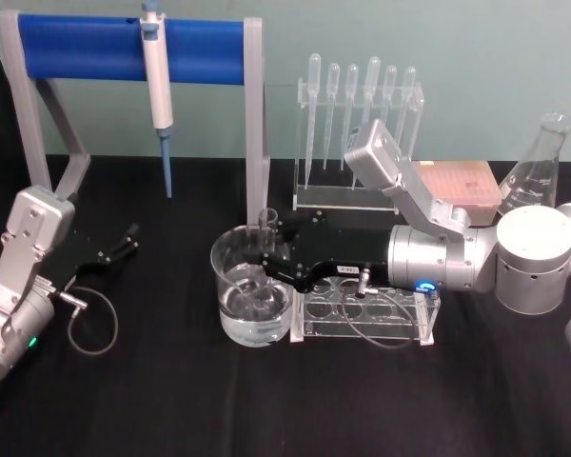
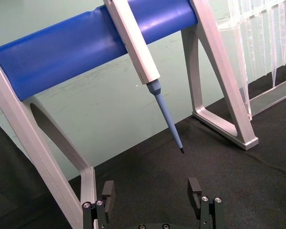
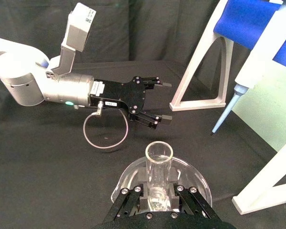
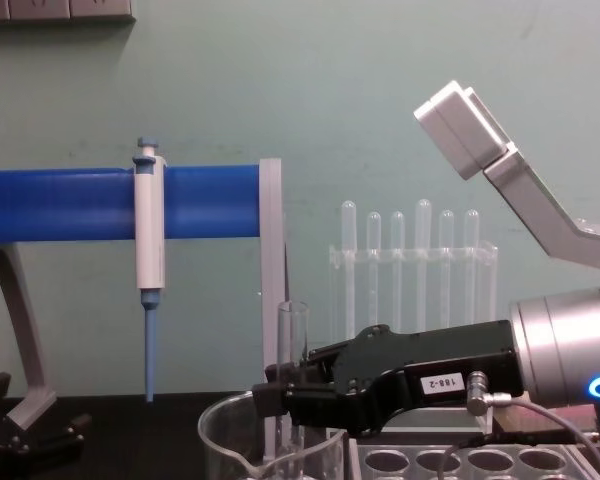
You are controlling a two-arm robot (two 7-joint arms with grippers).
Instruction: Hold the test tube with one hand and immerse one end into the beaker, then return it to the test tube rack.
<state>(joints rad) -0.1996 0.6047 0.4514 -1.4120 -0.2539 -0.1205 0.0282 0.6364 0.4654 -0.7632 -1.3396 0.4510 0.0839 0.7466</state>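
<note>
Surface: black cloth table (image 1: 171, 400), matte, lightly creased.
Room: plain pale green wall (image 1: 457, 38) behind the bench.
Test tube (image 1: 266, 227): clear glass, flared round rim, upright, lower end down inside the beaker.
Beaker (image 1: 219, 276): wide clear glass, rolled rim, shallow clear liquid; just beside the rack's left end.
Right gripper (image 1: 266, 262): flat black jaws clamped on the test tube below its rim, above the beaker.
Left gripper (image 1: 128, 238): jaws spread, holding nothing, low over the table's left side.
Rack (image 1: 362, 309): clear acrylic, round holes.
Stand (image 1: 95, 48): blue cylindrical bar, grey frame, carrying the pipettor (image 1: 157, 67).
</note>
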